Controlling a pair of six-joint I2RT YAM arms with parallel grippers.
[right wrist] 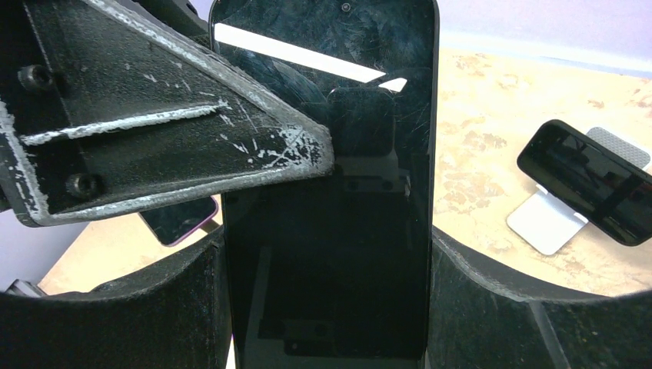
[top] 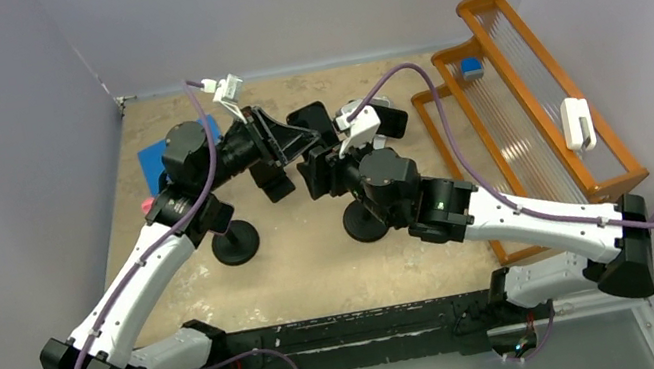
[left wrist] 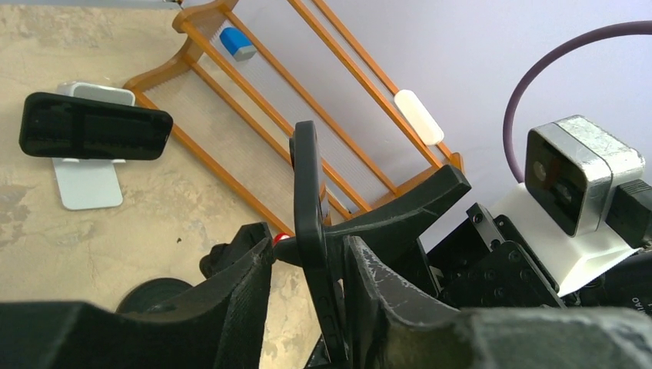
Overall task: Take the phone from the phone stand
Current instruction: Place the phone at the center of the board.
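A black phone point(right wrist: 327, 177) stands upright between my two grippers at the middle of the table. My right gripper point(right wrist: 327, 254) is shut on the phone, one finger on each long edge. My left gripper point(left wrist: 307, 261) straddles the same phone point(left wrist: 309, 200), which is seen edge-on. Its jaws are open: the phone lies against one finger point(left wrist: 384, 292), and a gap shows at the other. In the top view the left gripper point(top: 280, 144) and the right gripper point(top: 327, 159) meet. The black stand's round base point(top: 235, 243) sits below them. Whether the phone still rests in the stand is hidden.
A second black phone point(left wrist: 92, 127) lies across a white stand point(left wrist: 88, 184) further back. A purple-edged phone point(right wrist: 181, 219) is propped on a stand. Another round black base point(top: 365, 223) sits by the left arm. A wooden rack point(top: 531, 98) at the right holds a blue block point(top: 471, 68) and a white object point(top: 576, 122).
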